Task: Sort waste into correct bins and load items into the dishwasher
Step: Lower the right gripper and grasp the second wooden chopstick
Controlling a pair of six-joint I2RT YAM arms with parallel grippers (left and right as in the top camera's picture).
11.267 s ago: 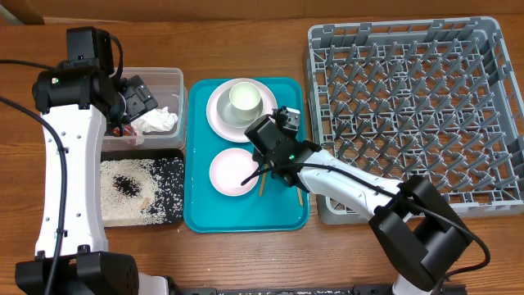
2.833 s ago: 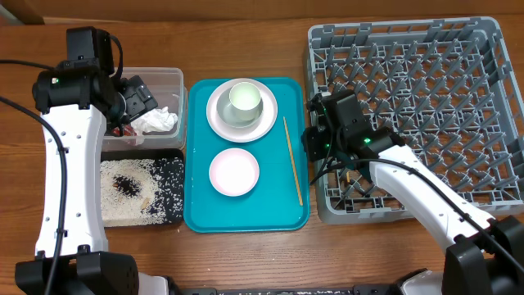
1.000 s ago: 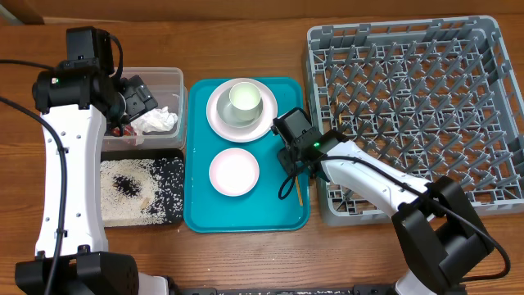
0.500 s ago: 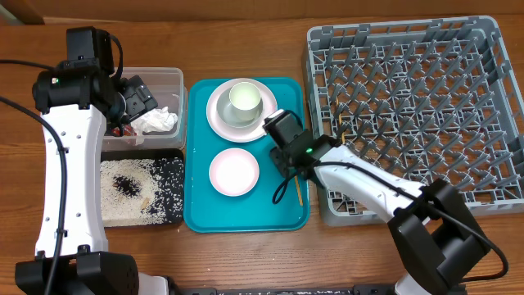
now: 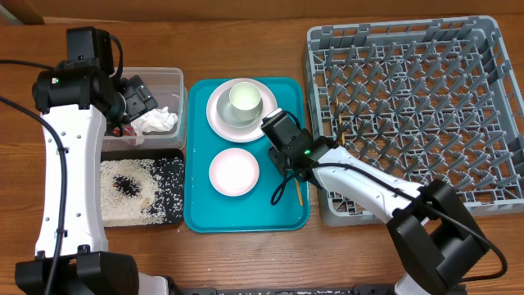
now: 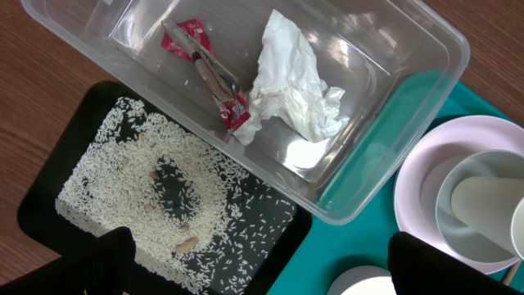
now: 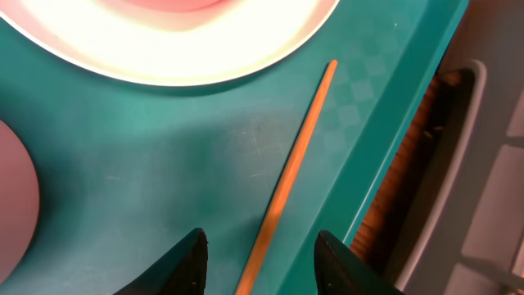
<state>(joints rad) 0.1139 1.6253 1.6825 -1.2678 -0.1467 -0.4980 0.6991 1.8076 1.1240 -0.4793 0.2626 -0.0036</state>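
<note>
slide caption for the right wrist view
Open right gripper over a wooden chopstick on the teal tray, beside the plate.

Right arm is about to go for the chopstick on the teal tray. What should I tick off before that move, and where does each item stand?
1. Right hand open: ok, fingers apart.
2. Chopstick lined up: ok, in the wrist view it runs between the two fingertips.
3. Chopstick free: ok, it lies flat on the teal tray, apart from the plate.
4. Fingers low enough to close: cannot tell.
5. Dish rack ready: ok, no dishes among its pegs.
6. Left hand out of the way: ok, it hangs open over the clear tub.
</note>
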